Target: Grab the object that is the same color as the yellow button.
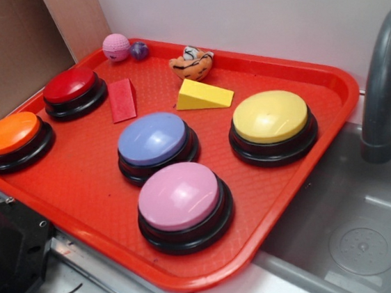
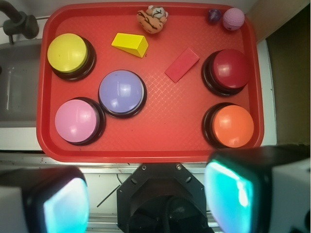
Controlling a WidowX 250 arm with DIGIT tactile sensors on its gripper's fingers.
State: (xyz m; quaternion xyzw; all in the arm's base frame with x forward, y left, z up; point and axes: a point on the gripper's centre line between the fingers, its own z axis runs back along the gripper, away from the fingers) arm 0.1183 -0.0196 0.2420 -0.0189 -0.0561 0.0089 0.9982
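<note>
The approach is not yet being made. The small matte yellow wedge [image 2: 130, 44] is lying on the red plastic tray [image 2: 160, 145], near the domed yellow push button [image 2: 68, 53]. The gripper [image 2: 146, 199] is being held spread wide, empty; descent over the wedge is being called for.

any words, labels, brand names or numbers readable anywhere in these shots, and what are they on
None: no readable text shows in either view.
The yellow button, the other domed buttons and the yellow wedge are plain.
The red tray shows only a textured pattern.
The plush toy has dark stripes, not letters.
</note>
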